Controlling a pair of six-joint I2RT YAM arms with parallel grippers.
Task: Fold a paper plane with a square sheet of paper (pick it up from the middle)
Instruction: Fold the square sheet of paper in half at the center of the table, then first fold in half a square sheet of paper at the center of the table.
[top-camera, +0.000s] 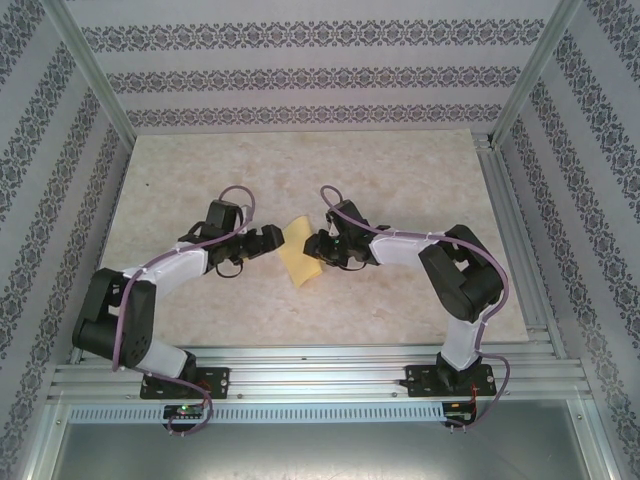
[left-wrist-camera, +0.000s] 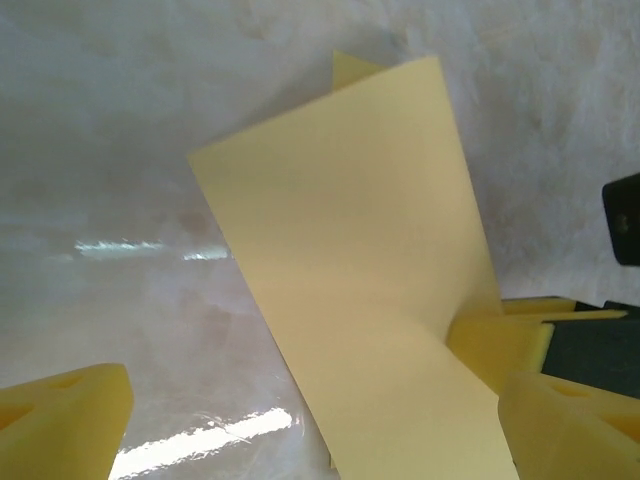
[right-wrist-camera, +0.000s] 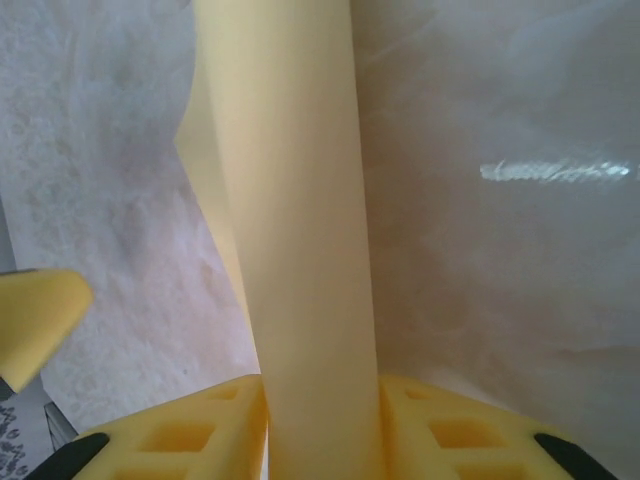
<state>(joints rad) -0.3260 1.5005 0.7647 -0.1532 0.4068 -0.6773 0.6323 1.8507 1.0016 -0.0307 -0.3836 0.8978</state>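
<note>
Jaws of the right gripper are clenched on the sheet, a finger pressed to each side of the band of paper that runs up and away from them. Jaws of the left gripper stand released and wide: one finger is well off to one side of the sheet, the other just beside its lower edge, and I cannot tell whether that one touches. The sheet hangs between the two pairs of jaws, raised off the counter at a tilt. A second layer peeps out behind its far edge, so it looks doubled over.

I judge it very light, thin and limp: it will flutter at a quick move and take a lasting mark from any dent or stray crease. It looks smooth, so a slack pinch may let it slide. Hold is best taken near an edge or fold, flat between the fingers, with the left jaws on the free end opposite the right ones.

Beneath the jaws the counter is pale, marbled and glossy; paper pressed flat on it would be hard to get under. Patterned walls stand beyond the jaws on three sides, and a metal rail runs behind the arm bases.
</note>
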